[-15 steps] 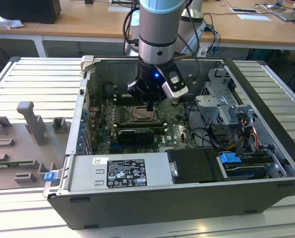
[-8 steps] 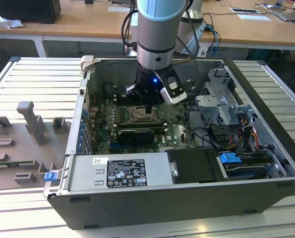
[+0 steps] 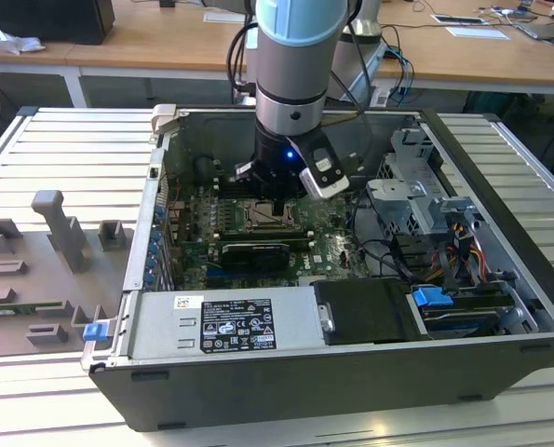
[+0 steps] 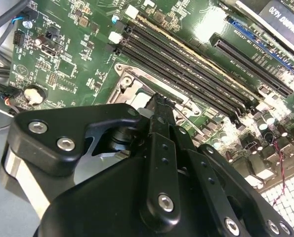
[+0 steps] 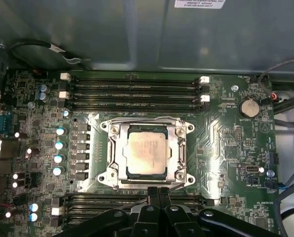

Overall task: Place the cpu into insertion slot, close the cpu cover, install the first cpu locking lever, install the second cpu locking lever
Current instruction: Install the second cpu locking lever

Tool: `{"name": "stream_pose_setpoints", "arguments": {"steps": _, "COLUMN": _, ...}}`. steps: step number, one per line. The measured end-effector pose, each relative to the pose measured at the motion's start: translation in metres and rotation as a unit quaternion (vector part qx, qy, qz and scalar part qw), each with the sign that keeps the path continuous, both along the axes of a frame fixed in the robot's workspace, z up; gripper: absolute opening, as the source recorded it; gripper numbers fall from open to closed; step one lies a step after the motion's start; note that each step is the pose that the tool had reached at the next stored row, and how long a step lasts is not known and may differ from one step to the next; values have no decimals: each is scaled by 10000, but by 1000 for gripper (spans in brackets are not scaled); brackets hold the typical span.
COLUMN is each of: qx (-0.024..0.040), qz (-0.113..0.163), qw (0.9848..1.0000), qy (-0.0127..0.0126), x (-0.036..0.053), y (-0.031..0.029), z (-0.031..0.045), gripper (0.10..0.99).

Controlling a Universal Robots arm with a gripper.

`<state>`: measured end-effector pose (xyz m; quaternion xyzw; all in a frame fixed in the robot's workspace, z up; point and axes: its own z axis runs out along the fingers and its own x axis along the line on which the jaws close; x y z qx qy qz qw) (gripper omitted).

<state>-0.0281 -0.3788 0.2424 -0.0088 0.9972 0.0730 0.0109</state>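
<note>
Wooden desks stand behind the ribbed metal table [image 3: 62,149], and on this table you see an open computer case [image 3: 500,186] lying on its side, so the board [image 3: 337,244] inside faces up to the arm. This is why the gripper [image 3: 278,198] can come straight down into the case.

Look at the first wrist view: the cpu [image 5: 146,153] already sits flat in the slot [image 5: 118,183], its pale metal top showing through the window of the cover [image 5: 180,148]. The cover lies down over the chip, so I judge the first two steps as done. Thin wire levers run along the edges of the socket, but I cannot tell if they are hooked or free.

The gripper stands just beside the socket, at the edge toward the nearer memory slots [image 5: 102,201]. In both wrist views its two fingers come together into one narrow tip, clenched, with nothing between them. In the second wrist view this tip [image 4: 159,109] is at the rim of the socket frame; whether it touches a lever, you cannot see. A closed tip makes sense for pushing on a thin lever, I think.

As for what the case holds: a black graphics card [image 3: 250,253] next to the socket, a power supply [image 3: 222,323] along the near wall, and a drive cage [image 3: 416,200] with cables at the exterior view's right. On the table, at the exterior view's left, grey fixtures [image 3: 58,233] stand apart from the case.
</note>
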Motion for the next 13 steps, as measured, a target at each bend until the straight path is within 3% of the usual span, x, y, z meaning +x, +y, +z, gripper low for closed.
{"name": "stream_pose_setpoints", "arguments": {"steps": 8, "qx": 12, "qz": 2, "qw": 10000, "qy": 0, "x": -29, "y": -60, "z": -15, "gripper": 106}}
{"name": "stream_pose_setpoints", "arguments": {"steps": 13, "qx": 79, "qz": 4, "qw": 10000, "qy": 0, "x": -165, "y": -67, "z": -30, "gripper": 106}}
